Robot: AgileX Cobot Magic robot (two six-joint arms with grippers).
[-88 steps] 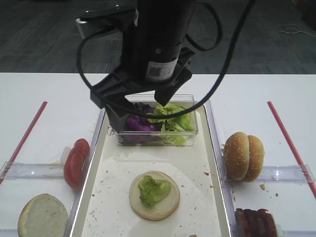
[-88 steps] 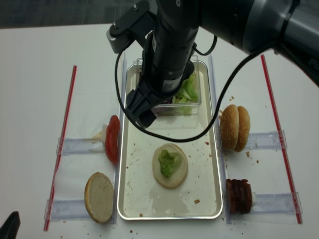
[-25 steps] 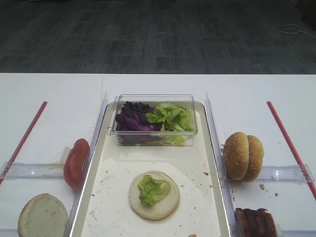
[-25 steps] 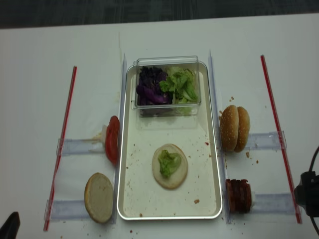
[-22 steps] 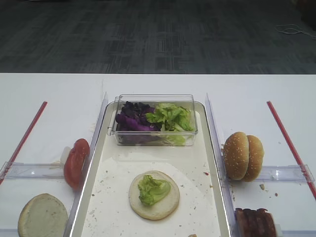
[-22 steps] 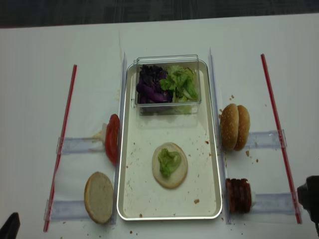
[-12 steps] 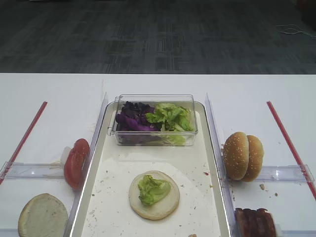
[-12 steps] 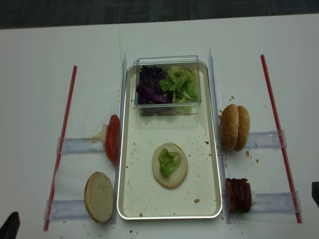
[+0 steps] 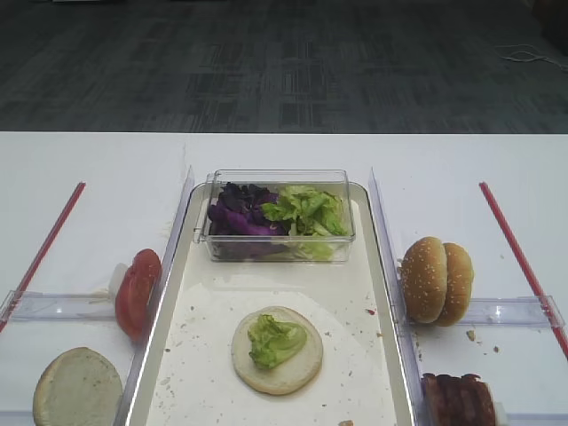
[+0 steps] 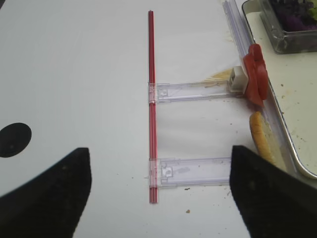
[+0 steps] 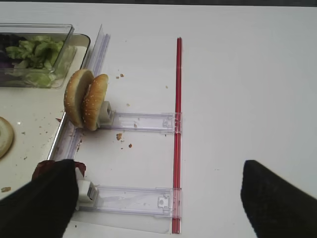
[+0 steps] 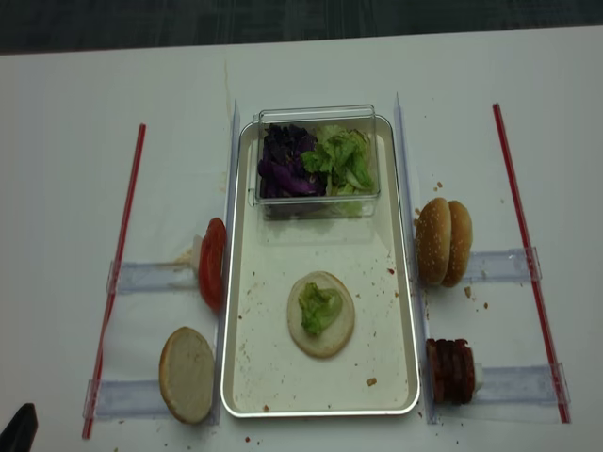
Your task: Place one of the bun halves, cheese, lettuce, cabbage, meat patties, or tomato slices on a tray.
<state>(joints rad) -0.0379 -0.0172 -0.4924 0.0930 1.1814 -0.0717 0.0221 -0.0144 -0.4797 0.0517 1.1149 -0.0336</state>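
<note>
Pale cream flat bun half lay on cream-floored silver-rimmed tray, centre, green lettuce leaf on top. Seemingly one placement done. Off tray: red tomato slices at 9 o'clock, dark brown meat patties at 4 o'clock. Right gripper jaws spread, empty; left gripper likewise.

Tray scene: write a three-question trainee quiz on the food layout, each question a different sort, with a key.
1. True or false: the bun half on the tray carries a lettuce piece.
2. Which side of the clear tub holds the cabbage: A left, B right?
3. Fill in: the tomato slices stand on ____, outside the tray.

Key: 1 true; 2 A; 3 edge.
</note>
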